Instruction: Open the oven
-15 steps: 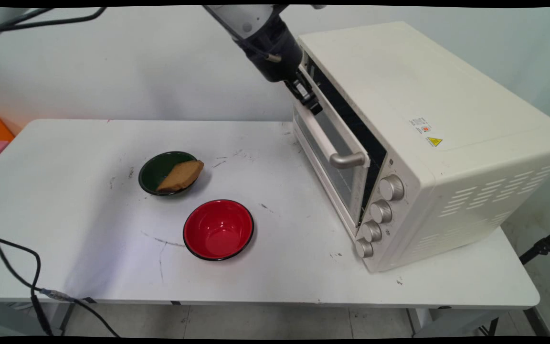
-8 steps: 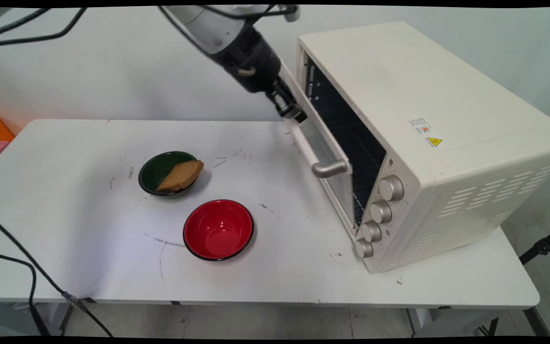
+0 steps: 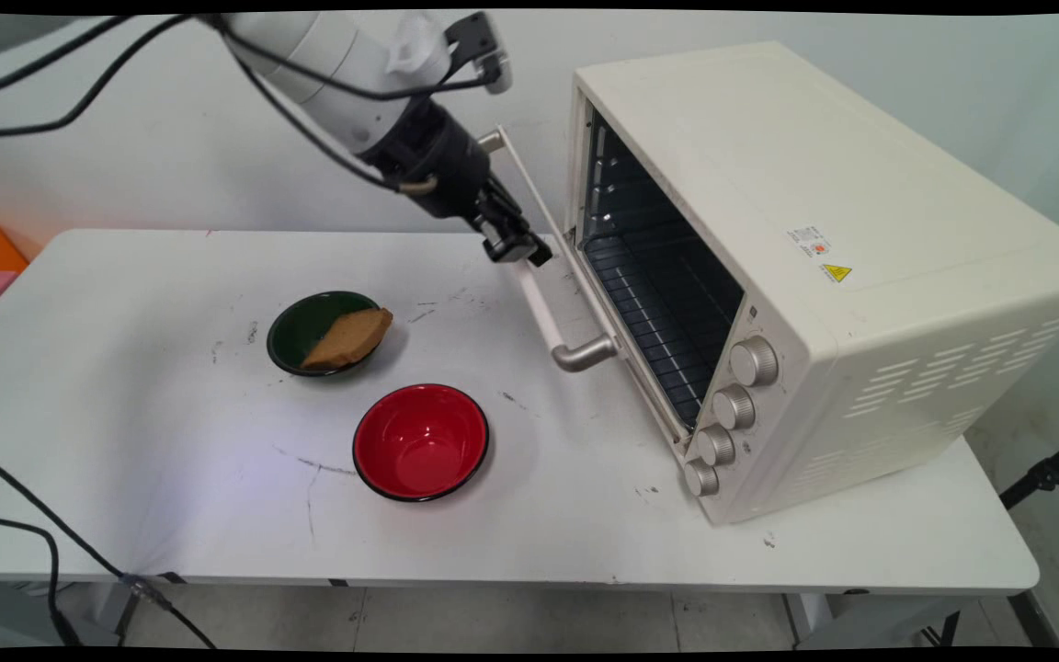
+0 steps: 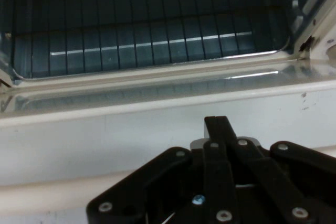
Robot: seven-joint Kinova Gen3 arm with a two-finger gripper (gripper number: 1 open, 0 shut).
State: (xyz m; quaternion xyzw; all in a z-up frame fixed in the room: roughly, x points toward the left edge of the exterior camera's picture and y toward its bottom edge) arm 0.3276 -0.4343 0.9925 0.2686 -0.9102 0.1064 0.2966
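We see a white table (image 3: 171, 515) set against a pale wall (image 3: 217, 165), with black cables (image 3: 33, 542) trailing over its near left edge. On the right half stands a cream toaster oven (image 3: 824, 276), its door (image 3: 557, 276) dropped partway open, the wire rack (image 4: 157, 40) inside in plain sight. Left of the oven sit a red bowl (image 3: 420, 442), nearer us, and a green bowl (image 3: 313, 324) farther back with a slice of bread (image 3: 350, 336) leaning on its right rim. The gripper (image 3: 516, 246) sits at the door's far end by the handle (image 3: 543, 308); its fingers look drawn together against the door's top edge, though we cannot tell whether they clamp it.
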